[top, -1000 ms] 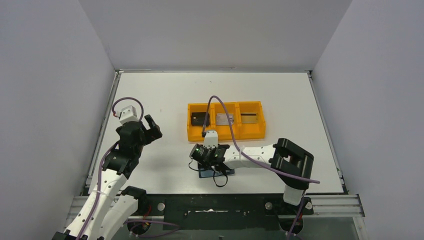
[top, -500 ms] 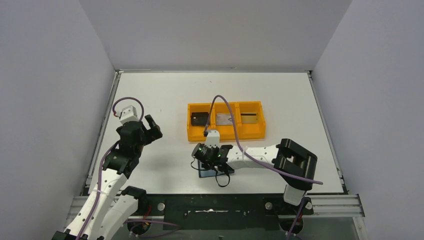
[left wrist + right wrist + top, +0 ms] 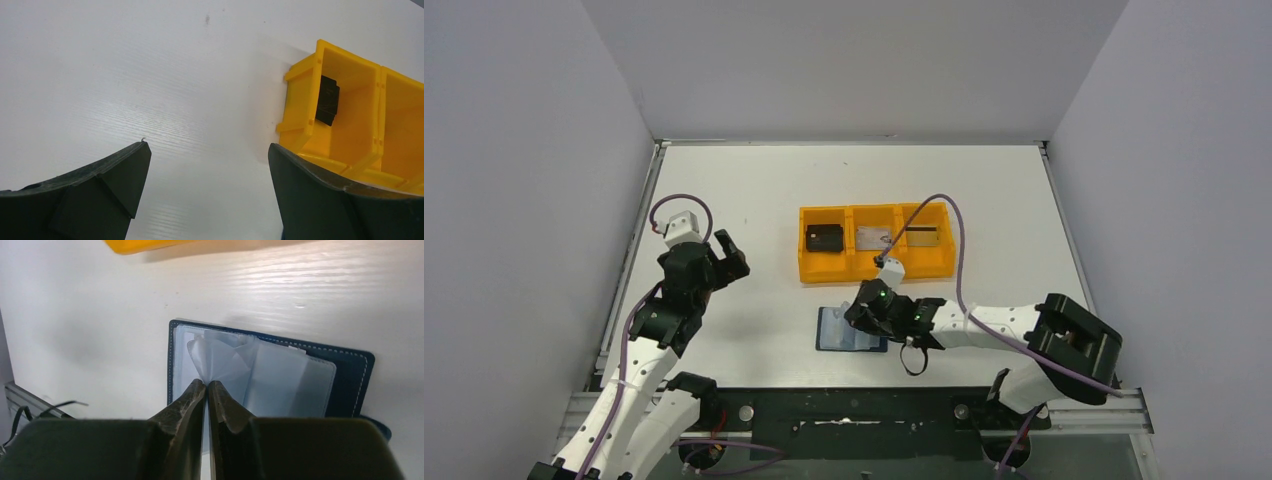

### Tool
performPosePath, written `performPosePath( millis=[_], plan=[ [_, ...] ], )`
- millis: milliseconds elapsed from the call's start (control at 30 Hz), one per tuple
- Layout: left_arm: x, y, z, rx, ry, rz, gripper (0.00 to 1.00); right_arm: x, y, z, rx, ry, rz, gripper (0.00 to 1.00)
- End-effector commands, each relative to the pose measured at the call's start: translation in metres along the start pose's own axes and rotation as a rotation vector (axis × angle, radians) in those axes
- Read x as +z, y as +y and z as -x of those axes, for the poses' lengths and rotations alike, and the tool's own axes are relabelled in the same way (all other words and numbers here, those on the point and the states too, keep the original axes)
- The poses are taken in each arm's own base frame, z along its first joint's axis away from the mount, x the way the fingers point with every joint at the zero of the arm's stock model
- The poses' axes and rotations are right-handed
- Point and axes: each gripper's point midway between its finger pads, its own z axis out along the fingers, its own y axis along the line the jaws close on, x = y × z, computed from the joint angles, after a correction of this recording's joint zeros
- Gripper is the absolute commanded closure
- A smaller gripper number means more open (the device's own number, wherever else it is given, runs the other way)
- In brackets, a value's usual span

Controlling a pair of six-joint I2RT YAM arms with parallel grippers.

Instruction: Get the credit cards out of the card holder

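Note:
The card holder lies open on the table in front of the tray, navy cover down and pale clear sleeves up. My right gripper reaches in from the right and is shut, pinching the edge of one crumpled clear sleeve. No card shows in the sleeves. A silver-grey credit card lies in the tray's middle compartment. A gold-tan credit card with a dark stripe lies in the right one. My left gripper hovers open left of the tray, holding nothing.
The orange three-compartment tray stands mid-table, and a stack of black cards sits in its left compartment. The tray's corner is close to my left gripper's right finger. A purple cable arches over the tray's right end.
My right arm has swung to the right, uncovering the open card holder. Its jaws have closed on a clear sleeve. The left arm has not moved.

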Motion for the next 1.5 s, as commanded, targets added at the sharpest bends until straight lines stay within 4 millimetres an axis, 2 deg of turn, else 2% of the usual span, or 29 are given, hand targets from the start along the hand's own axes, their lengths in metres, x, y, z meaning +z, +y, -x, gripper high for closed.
performPosePath(
  millis=[0, 133, 300, 400, 633, 833, 900, 967, 1067, 1200, 1400, 1467],
  plan=[
    [0.000, -0.003, 0.008, 0.001, -0.031, -0.019, 0.10, -0.007, 0.009, 0.018, 0.164, -0.038, 0.162, 0.90],
    [0.000, -0.003, 0.007, 0.003, -0.029, -0.020, 0.10, -0.007, -0.008, 0.020, 0.186, -0.011, 0.172, 0.87],
    [0.001, -0.005, 0.007, 0.003, -0.027, -0.026, 0.10, -0.007, -0.029, 0.012, 0.191, 0.008, 0.115, 0.87],
    [0.001, -0.007, 0.006, 0.007, -0.021, -0.038, 0.10, -0.013, -0.025, 0.013, 0.203, -0.006, 0.163, 0.89],
    [-0.001, -0.029, -0.002, 0.035, 0.028, -0.164, 0.13, -0.027, 0.011, 0.020, 0.160, -0.017, 0.370, 0.90],
    [-0.007, -0.058, -0.020, 0.023, 0.120, -0.329, 0.19, -0.025, 0.046, 0.018, 0.161, 0.024, 0.531, 0.92],
    [-0.011, -0.072, -0.028, -0.008, 0.164, -0.413, 0.24, -0.020, 0.051, 0.016, 0.173, 0.037, 0.550, 0.93],
    [-0.019, -0.090, -0.038, -0.050, 0.217, -0.524, 0.29, -0.016, 0.053, 0.015, 0.183, 0.046, 0.561, 0.93],
    [-0.026, -0.105, -0.055, -0.072, 0.290, -0.634, 0.33, -0.010, 0.050, 0.014, 0.208, 0.049, 0.559, 0.93],
    [-0.030, -0.113, -0.073, -0.062, 0.369, -0.696, 0.36, -0.009, 0.043, 0.014, 0.216, 0.048, 0.548, 0.92],
    [-0.045, -0.143, -0.096, 0.002, 0.450, -0.799, 0.39, -0.014, 0.031, 0.016, 0.242, 0.034, 0.541, 0.92],
    [-0.045, -0.150, -0.105, 0.020, 0.462, -0.792, 0.41, -0.014, 0.026, 0.015, 0.249, 0.035, 0.530, 0.92]
  ],
)
